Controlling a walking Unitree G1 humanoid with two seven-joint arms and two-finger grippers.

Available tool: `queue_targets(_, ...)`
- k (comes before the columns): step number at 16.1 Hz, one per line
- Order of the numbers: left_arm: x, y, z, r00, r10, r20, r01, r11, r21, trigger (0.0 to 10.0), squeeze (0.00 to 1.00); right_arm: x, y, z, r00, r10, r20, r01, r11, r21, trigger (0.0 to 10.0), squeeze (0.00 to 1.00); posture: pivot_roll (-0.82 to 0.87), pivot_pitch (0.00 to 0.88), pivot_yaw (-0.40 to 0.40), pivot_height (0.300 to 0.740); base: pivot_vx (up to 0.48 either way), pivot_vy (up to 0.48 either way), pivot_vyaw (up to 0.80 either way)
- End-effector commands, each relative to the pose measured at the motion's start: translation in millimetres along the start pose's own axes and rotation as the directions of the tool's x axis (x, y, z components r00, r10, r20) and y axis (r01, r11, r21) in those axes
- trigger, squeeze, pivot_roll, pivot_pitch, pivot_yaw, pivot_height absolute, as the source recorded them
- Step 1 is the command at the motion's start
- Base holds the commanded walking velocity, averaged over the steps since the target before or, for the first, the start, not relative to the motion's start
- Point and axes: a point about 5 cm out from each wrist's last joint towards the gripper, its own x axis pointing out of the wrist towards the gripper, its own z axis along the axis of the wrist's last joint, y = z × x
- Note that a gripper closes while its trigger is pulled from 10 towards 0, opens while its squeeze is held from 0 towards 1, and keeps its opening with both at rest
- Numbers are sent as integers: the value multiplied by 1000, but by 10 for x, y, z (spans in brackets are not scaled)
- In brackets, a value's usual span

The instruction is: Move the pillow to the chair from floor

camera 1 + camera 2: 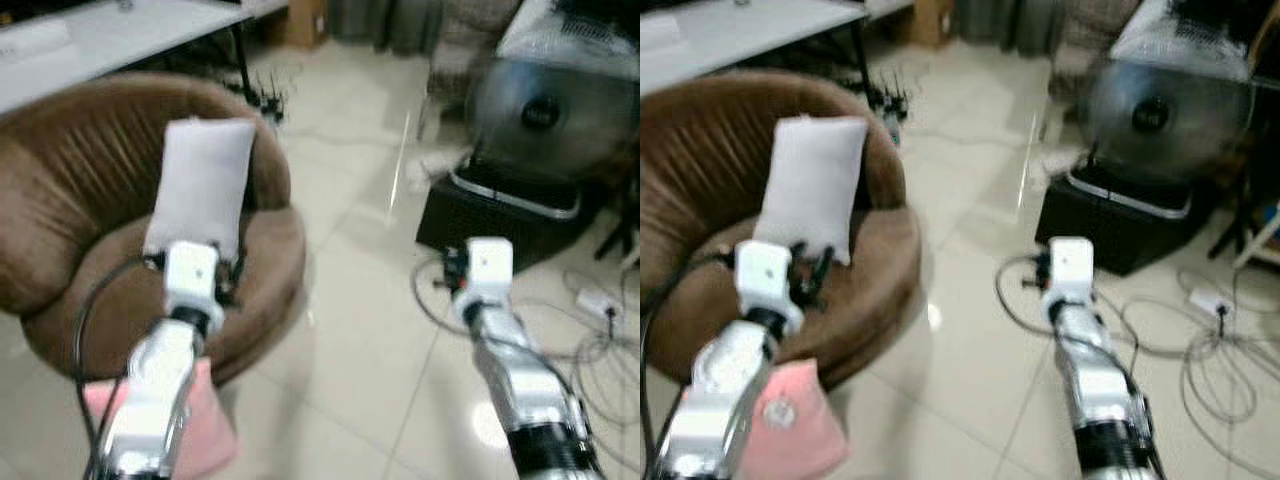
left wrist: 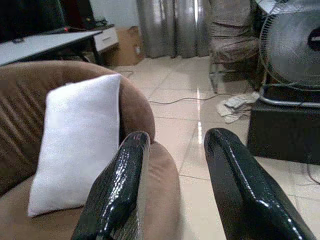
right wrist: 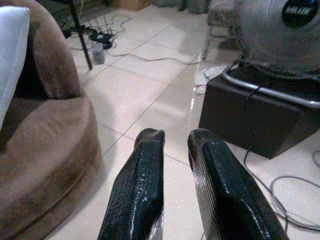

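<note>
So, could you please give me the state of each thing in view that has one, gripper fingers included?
White pillow: on the chair seat, upright, leaning against the backrest, not held.
Brown chair: holding the white pillow.
Left gripper: open, empty, just short of the pillow.
Right gripper: fingers slightly apart, empty, over the floor.
Pink pillow: on the floor by the chair.
Fan: blades blurred, apparently spinning.

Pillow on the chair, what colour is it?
White. The pillow leans on the brown chair; the left wrist view shows it best.

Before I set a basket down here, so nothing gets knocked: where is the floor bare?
Bare tile lies between the brown chair and the black box under the fan. Cables crowd the floor right of the right gripper.
</note>
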Motion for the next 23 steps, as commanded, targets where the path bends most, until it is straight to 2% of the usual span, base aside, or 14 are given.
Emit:
queue_targets(1, -20, 63, 19, 1000, 15, 5, -15, 1000, 15, 10000, 0, 11, 73, 49, 999, 26, 26, -26, 1000, 10, 10000, 0, 51, 0, 21, 740, 0, 454, 0)
queue_targets(23, -45, 34, 7, 1000, 11, 2, -11, 1000, 18, 10000, 0, 11, 119, 24, 998, 58, 22, -58, 998, -5, 10000, 0, 60, 0, 12, 740, 0, 452, 0)
